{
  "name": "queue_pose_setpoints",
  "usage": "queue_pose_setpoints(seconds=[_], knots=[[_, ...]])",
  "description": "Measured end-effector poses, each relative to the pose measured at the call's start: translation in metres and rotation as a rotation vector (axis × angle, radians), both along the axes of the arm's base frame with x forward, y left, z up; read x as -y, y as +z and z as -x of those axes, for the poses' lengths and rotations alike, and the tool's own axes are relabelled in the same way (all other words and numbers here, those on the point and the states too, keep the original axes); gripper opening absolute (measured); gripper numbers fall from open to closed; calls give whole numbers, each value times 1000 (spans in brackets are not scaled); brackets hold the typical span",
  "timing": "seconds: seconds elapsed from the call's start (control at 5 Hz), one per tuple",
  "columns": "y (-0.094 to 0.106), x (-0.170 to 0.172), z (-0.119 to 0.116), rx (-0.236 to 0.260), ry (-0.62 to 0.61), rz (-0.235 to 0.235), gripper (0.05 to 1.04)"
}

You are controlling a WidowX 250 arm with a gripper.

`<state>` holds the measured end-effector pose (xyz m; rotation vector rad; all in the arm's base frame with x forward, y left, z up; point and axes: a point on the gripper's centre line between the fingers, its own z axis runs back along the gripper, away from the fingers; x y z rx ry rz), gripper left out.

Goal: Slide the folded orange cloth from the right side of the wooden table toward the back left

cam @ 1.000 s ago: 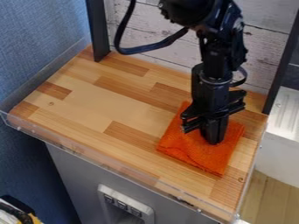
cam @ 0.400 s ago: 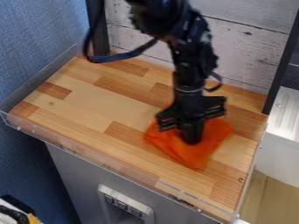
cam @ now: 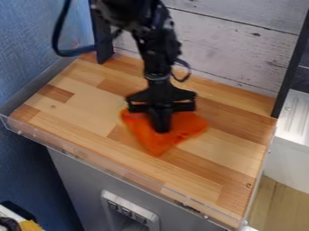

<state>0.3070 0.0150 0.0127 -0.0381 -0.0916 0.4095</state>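
Note:
The black gripper (cam: pixel 161 128) hangs over the middle of the wooden surface, its tip pressed onto or closed around part of an orange cloth (cam: pixel 158 143). The cloth spreads out on both sides of the tip and comes to a corner toward the front. Some of the cloth's back part is hidden behind the gripper.
A wooden table top (cam: pixel 91 108) lies under the cloth, with a clear raised rim (cam: pixel 120 173) along its front. Dark upright posts (cam: pixel 101 34) stand at the back corners before a white plank wall (cam: pixel 241 49). A white unit is at the right.
The gripper has moved left and slightly back across the table, and the orange cloth has moved along with it, turning and changing shape.

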Motion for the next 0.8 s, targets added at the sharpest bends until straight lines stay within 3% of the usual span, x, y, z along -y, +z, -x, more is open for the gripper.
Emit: queue_pose_setpoints(seconds=[0.2,0.4,0.8], knots=[[7,-30,-7,4,-134,-44,59],[4,-54,-6,-26,-244,-75,59],[2,-87,1,-88,-388,-83,59]])
